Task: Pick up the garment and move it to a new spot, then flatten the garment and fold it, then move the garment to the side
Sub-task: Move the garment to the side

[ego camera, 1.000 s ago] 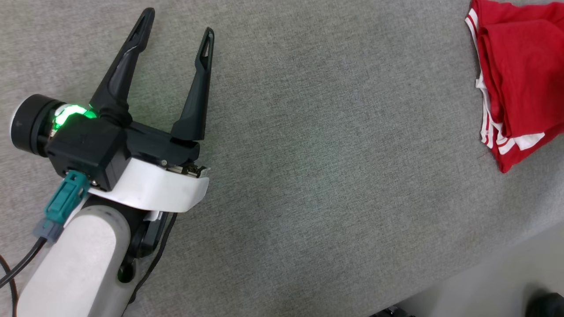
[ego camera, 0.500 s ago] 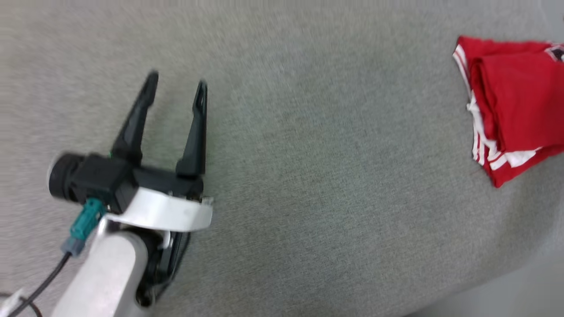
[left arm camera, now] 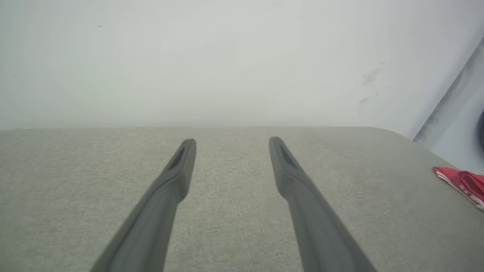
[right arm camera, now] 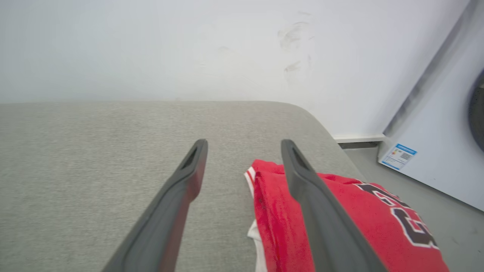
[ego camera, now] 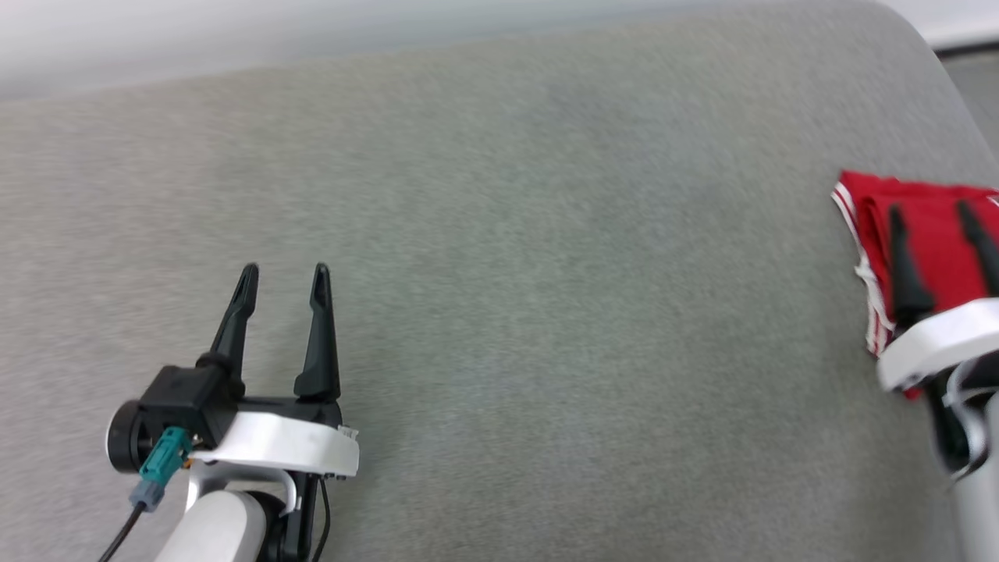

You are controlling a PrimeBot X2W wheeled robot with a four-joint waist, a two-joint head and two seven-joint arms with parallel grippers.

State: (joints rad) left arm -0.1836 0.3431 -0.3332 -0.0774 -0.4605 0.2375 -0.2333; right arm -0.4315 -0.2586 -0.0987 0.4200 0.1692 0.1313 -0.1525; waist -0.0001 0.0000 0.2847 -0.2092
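Since a second ago the head camera has tilted up, so the far edge of the grey cushioned surface [ego camera: 546,273] and the pale wall [ego camera: 234,31] behind it now show, and the right gripper [ego camera: 929,211] has come into the picture at the right edge. In the head view the left gripper [ego camera: 285,273] sits at the lower left over bare fabric, its two dark fingers parted with nothing between them. The right gripper's fingers are also spread and stand in front of the garment [ego camera: 940,242], a folded red bundle with white striped trim lying at the surface's right side near the rounded far corner. Those fingers do not touch the cloth.

The left wrist view shows the left gripper [left arm camera: 232,141] with its jaws well apart and empty above the surface [left arm camera: 56,189], and the garment [left arm camera: 463,181] far off at the right edge.

The right wrist view shows the right gripper [right arm camera: 244,142] spread wide and holding nothing. One finger crosses bare surface [right arm camera: 75,170]; the other crosses the garment [right arm camera: 359,211], whose near edge lies in the gap. Black white-outlined numbers [right arm camera: 408,223] face up on the red cloth. Beyond the surface's corner are a grey floor [right arm camera: 435,211] and a white appliance with a small label [right arm camera: 399,156].
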